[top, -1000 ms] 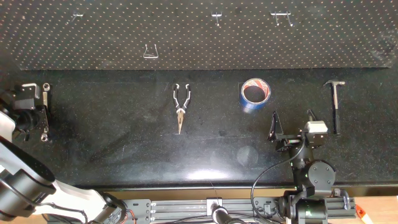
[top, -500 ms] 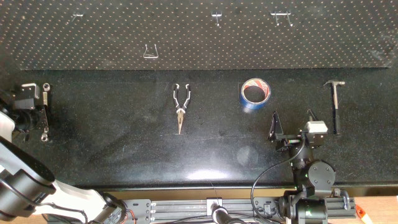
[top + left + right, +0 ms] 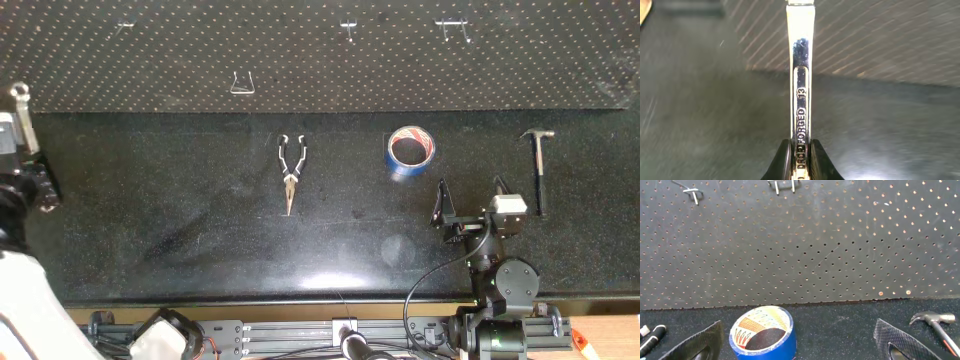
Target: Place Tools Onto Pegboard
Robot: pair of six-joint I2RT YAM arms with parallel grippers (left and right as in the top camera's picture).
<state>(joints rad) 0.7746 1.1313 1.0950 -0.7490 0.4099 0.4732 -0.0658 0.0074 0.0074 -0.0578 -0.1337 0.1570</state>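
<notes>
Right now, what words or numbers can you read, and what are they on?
"FORGED": stamped along the shiny silver metal wrench held in the left claw; the letters before it are partly hidden by the claw.
"13": on the same wrench, next to that word.
On the blue tape roll, the printed inner label is too blurred to read.
No other readable text.

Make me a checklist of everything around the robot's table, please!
Surface: dark worktop; pegboard behind it with wire hooks, no tools hung.
Job's things: wrench in the left claw; pliers, tape roll and hammer lying on the worktop.
Clutter: nothing seen.
Claws: left claw shut on the wrench; right claw open, facing the tape roll, touching nothing.
Cables: black cable looping beside the right arm.
Surroundings: metal rail along the front edge.
</notes>
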